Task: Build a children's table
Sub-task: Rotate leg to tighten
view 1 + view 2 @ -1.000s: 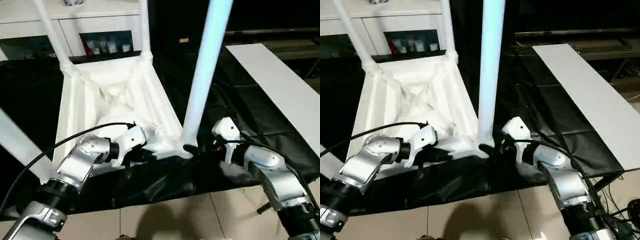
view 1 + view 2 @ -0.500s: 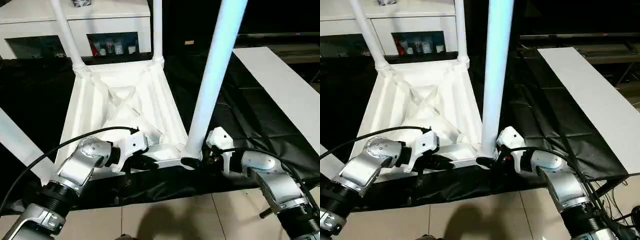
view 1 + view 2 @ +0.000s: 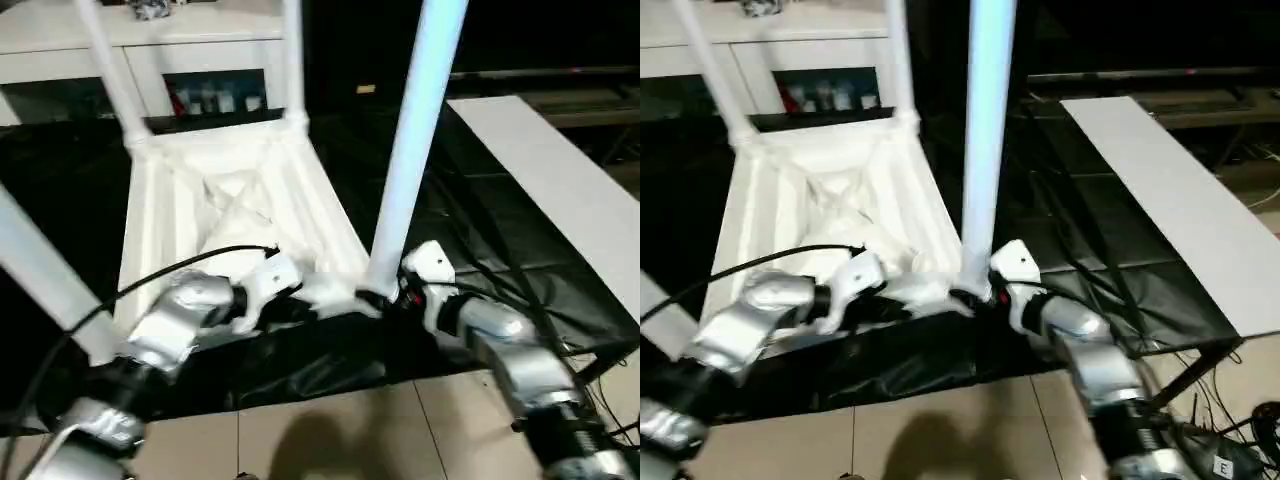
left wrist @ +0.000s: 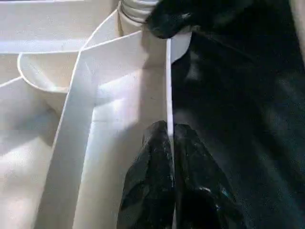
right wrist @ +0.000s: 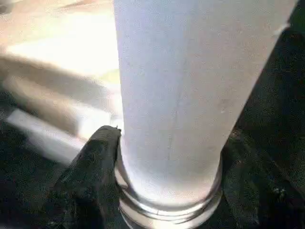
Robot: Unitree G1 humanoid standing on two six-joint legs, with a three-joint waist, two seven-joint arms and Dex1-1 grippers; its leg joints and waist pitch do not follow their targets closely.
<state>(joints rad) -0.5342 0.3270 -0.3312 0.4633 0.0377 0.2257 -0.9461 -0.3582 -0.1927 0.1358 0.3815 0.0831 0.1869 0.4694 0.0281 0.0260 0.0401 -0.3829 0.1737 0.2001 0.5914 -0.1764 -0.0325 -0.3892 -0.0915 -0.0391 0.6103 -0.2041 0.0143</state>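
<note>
Right pincer [image 5: 167, 191] clasps table leg [image 3: 405, 170] at tabletop [image 3: 215, 190] corner.

White cabinet [image 3: 180, 45], flat board [image 3: 545, 170], black sheet [image 3: 480, 240]

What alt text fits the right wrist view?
The right tool grips the base of a white table leg, one black finger on each side, just above its ringed foot. Pale tabletop plastic lies behind.

Your left gripper [image 4: 169, 157] pinches the near rim of the upturned white tabletop [image 3: 225, 195]; your right gripper [image 5: 167, 186] brackets the base of the upright leg [image 3: 410, 150] socketed at its near corner.
</note>
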